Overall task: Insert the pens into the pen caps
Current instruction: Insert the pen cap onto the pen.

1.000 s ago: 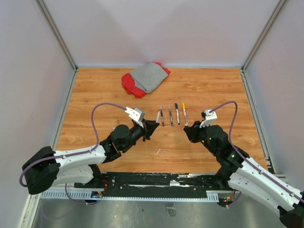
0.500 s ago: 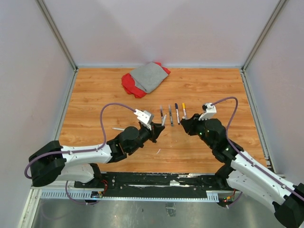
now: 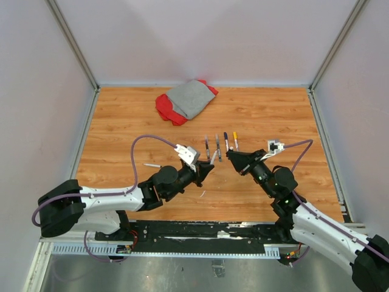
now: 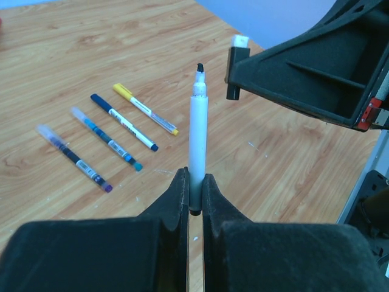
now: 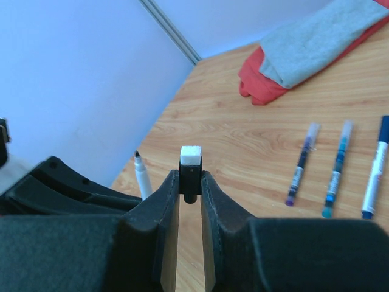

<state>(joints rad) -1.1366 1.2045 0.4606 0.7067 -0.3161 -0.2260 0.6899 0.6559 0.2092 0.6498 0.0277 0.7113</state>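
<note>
I am worrying that the nib of the white-barrelled, black-tipped marker pen (image 4: 198,131) is sitting off-line from the short black cap with a white end (image 5: 190,173), so a push could be skidding it past the rim or levering it loose. The left gripper (image 4: 194,182) is clenching that pen by its lower end, away from the cap, which the right gripper (image 5: 190,193) is pinching tight above the wood-grain table (image 3: 273,115).

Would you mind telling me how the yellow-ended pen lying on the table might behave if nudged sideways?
The yellow-ended pen is a thin round barrel lying flat on the smooth table, so it would probably roll. It looks light and stiff.
</note>
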